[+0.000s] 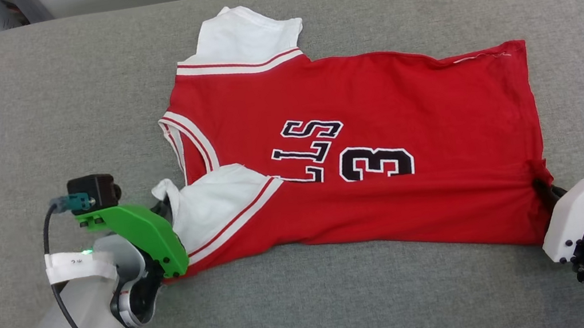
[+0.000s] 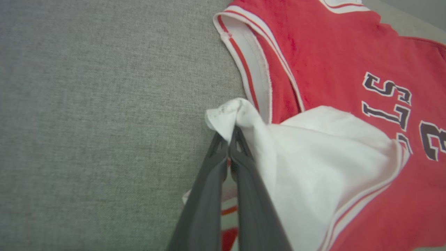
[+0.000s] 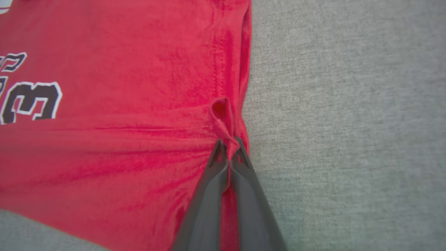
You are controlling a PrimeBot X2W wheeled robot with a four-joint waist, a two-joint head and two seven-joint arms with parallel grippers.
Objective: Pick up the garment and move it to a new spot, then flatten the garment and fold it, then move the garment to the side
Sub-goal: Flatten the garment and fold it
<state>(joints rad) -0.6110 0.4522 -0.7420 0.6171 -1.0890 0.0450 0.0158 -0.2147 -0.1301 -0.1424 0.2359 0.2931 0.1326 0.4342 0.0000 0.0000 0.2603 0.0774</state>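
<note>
The left pincer (image 2: 230, 139) has its two dark fingers pressed together, pinching a bunched corner of the white near sleeve (image 2: 313, 157) of the garment (image 1: 404, 101); the cloth rises into a small peak just past the fingertips. The right pincer (image 3: 228, 144) is likewise pressed together, nipping a small puckered fold of red cloth right by the stitched hem (image 3: 223, 52), and creases run leftward from that pinch across the fabric. In the head view the garment lies spread over the middle of the grey cloth-covered surface (image 1: 29, 110), turned sideways, with its neck opening (image 1: 175, 141) towards the left and its hem along the right. It stretches between the two pincers: the left one holds it at the near left corner and the right one at the near right corner, so the bulk of the shirt lies on the far side of both. The far sleeve (image 1: 244, 35) juts out flat at the far left edge, with striped trim where it meets the red body. The near sleeve is laid back over the chest, and the near strip of red cloth lies over the front, cutting off the black lettering (image 1: 348, 152) along a straight line. The near edge of the garment sags slightly between the two grips and rests on the surface. The left arm carries a green wrist mount (image 1: 146, 232); the right arm's mount (image 1: 582, 207) is white.
</note>
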